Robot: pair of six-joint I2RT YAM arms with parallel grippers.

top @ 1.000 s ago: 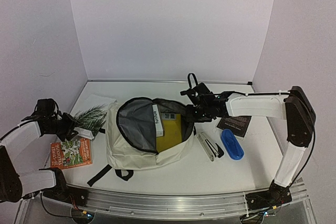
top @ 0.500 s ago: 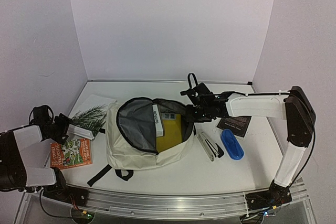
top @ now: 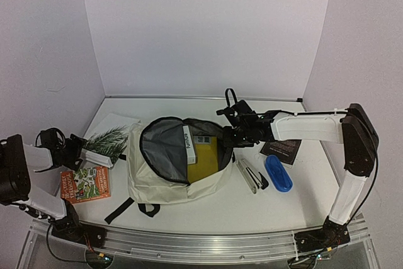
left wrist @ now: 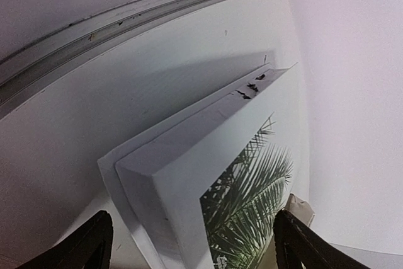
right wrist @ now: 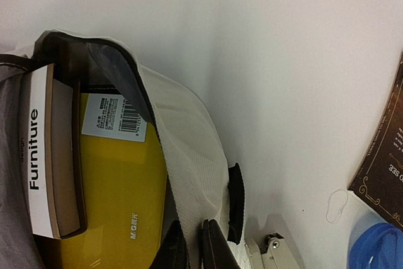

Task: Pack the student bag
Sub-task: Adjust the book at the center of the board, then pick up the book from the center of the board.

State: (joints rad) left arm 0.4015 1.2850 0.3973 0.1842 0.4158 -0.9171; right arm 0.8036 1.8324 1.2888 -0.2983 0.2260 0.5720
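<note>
The student bag (top: 157, 187) lies in the middle of the table, cream, with its mouth open and the grey lining showing. Inside it are a yellow case (top: 204, 159) and a white book titled Furniture (top: 189, 143). My right gripper (top: 230, 137) is shut on the bag's right rim; in the right wrist view its jaws (right wrist: 195, 247) pinch the cream fabric (right wrist: 189, 155). My left gripper (top: 77, 149) is at the far left, open and holding nothing. In the left wrist view the palm-leaf book (left wrist: 245, 181) lies ahead, between the spread fingers (left wrist: 94, 244).
A colourful book (top: 85, 183) lies at the front left. Right of the bag are a white stapler-like tool (top: 250, 174), a blue case (top: 278, 172) and a dark booklet (top: 281, 150). The palm-leaf book (top: 110, 140) rests on the table.
My left arm has drawn back toward the left wall and its jaws have opened wide. The right gripper keeps its hold on the bag's rim, unmoved.
</note>
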